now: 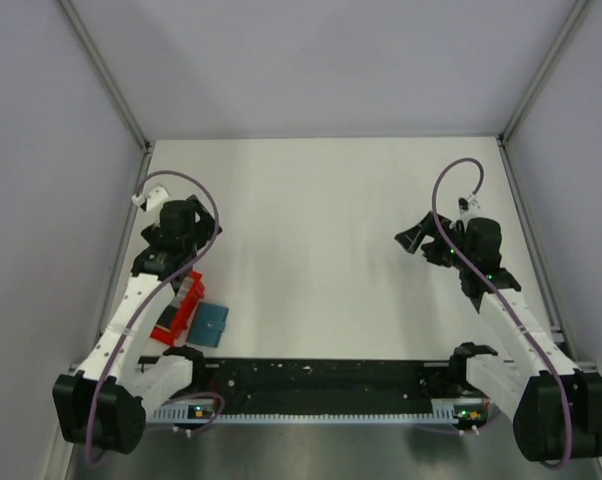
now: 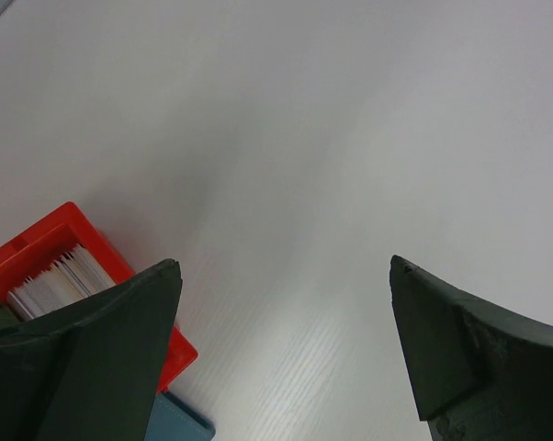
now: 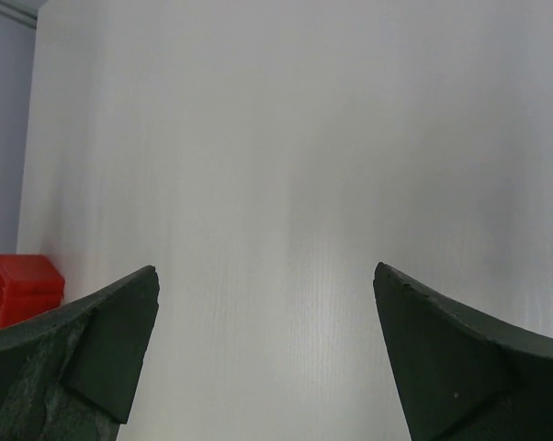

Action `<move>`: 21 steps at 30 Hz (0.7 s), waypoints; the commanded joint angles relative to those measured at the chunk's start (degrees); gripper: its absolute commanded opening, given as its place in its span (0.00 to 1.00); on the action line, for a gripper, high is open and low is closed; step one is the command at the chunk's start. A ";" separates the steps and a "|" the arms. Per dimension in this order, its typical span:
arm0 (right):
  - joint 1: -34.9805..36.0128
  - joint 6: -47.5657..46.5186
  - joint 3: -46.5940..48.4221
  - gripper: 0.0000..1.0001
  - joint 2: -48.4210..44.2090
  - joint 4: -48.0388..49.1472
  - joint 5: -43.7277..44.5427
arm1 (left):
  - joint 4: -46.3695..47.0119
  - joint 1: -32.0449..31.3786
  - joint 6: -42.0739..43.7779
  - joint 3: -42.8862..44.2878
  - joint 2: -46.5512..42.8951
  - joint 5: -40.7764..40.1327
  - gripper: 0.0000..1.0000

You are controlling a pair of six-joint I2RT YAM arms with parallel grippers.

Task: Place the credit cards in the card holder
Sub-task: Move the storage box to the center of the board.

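The credit cards (image 2: 61, 280) stand as a whitish stack inside a red open-topped tray (image 2: 70, 216) at the table's left. In the top view they show partly beside my left arm. The card holder (image 1: 209, 323), a teal wallet, lies closed on the table just right of the tray (image 1: 174, 318). A corner of it shows in the left wrist view (image 2: 180, 424). My left gripper (image 1: 193, 234) (image 2: 284, 262) is open and empty, hovering over the tray's far end. My right gripper (image 1: 413, 236) (image 3: 265, 268) is open and empty over bare table at the right.
A black rail with a toothed strip (image 1: 321, 375) runs along the near edge between the arm bases. Grey walls with metal frame bars (image 1: 106, 70) close in the table on three sides. The red tray also shows far left in the right wrist view (image 3: 19, 285).
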 commanded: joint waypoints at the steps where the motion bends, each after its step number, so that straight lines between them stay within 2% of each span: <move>1: -0.30 -2.17 2.41 0.99 -0.58 -0.96 -1.64 | -3.97 1.41 1.15 3.24 5.52 1.50 0.98; 4: -0.39 -2.08 2.67 0.99 -0.49 -1.40 -1.46 | -5.28 2.02 -0.77 3.51 8.60 2.66 0.98; 13: -0.30 -3.13 3.28 0.99 -0.23 -3.16 0.12 | -10.20 4.04 -1.92 1.93 9.48 -5.25 0.98; 17: -0.30 -3.48 3.28 0.99 0.47 -3.07 0.38 | -10.56 6.42 -1.84 1.49 12.29 -3.15 0.98; 21: -0.30 -3.83 3.28 0.99 1.61 -3.16 0.65 | -6.62 7.21 -0.52 -0.26 13.70 -0.17 0.98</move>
